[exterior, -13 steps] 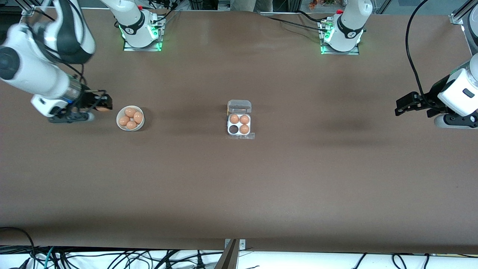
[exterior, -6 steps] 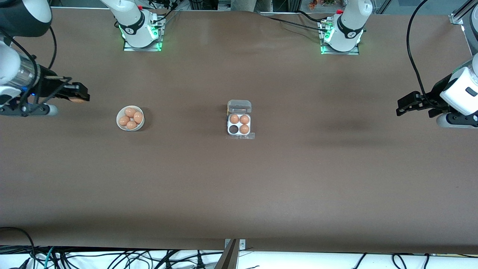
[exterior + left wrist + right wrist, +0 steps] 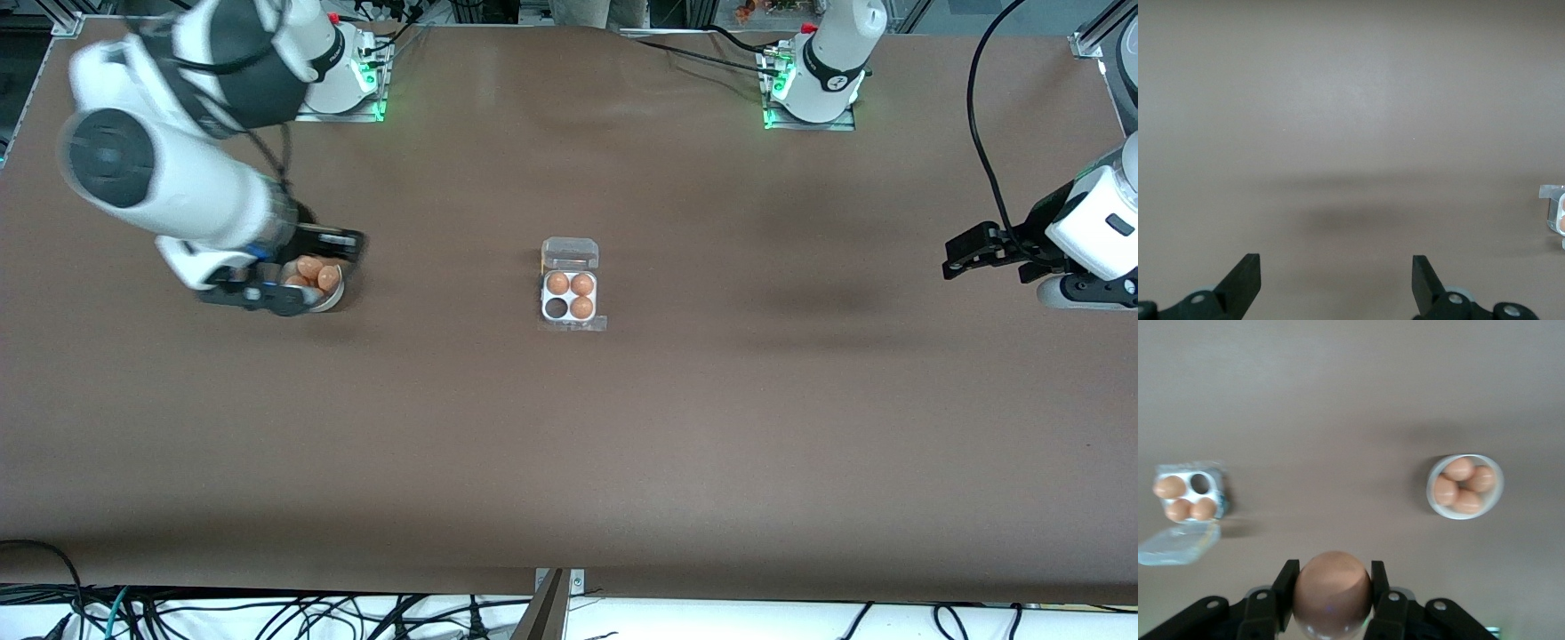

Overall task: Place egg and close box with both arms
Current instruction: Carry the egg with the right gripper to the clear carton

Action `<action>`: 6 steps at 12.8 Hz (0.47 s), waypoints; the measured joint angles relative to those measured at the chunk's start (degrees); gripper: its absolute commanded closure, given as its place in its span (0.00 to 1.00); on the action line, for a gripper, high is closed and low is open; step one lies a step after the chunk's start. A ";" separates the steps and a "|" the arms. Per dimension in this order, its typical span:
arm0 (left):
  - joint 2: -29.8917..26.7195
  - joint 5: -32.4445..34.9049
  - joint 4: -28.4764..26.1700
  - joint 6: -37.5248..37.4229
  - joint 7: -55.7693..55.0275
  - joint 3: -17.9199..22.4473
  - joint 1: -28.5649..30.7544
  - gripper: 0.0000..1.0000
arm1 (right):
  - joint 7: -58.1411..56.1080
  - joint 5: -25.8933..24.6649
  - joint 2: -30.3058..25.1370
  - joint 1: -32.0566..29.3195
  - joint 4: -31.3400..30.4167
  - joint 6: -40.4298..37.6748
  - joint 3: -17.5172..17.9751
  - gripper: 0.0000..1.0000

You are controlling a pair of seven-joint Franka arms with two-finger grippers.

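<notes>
The box [image 3: 569, 296] sits mid-table, its clear lid [image 3: 570, 253] open and lying flat. Three cells hold brown eggs. One cell [image 3: 556, 308] is empty, on the side nearer the front camera and toward the right arm's end. My right gripper [image 3: 336, 243] hovers over the white bowl's edge and is shut on a brown egg [image 3: 1332, 590]. The right wrist view also shows the box [image 3: 1190, 493] and the bowl [image 3: 1465, 485]. My left gripper [image 3: 965, 253] waits open and empty near the left arm's end of the table; its fingers [image 3: 1248, 277] stand wide apart.
The round white bowl [image 3: 339, 293] holds several brown eggs and is partly covered by the right arm. Both arm bases stand along the table's farthest edge. The box's edge [image 3: 1555, 210] shows in the left wrist view. Cables lie off the nearest edge.
My right arm swung out toward its end of the table, then back, and its gripper with the egg is now over the bowl. The left arm has barely moved.
</notes>
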 measured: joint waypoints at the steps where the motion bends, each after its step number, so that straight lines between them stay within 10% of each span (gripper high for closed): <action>1: 0.02 0.00 0.01 0.00 0.00 0.00 0.00 0.00 | 2.93 0.18 1.65 2.05 1.12 1.62 0.02 1.00; 6: 0.04 0.00 0.06 0.00 0.00 0.00 0.00 0.00 | 14.44 0.35 9.27 11.62 2.49 13.23 0.11 1.00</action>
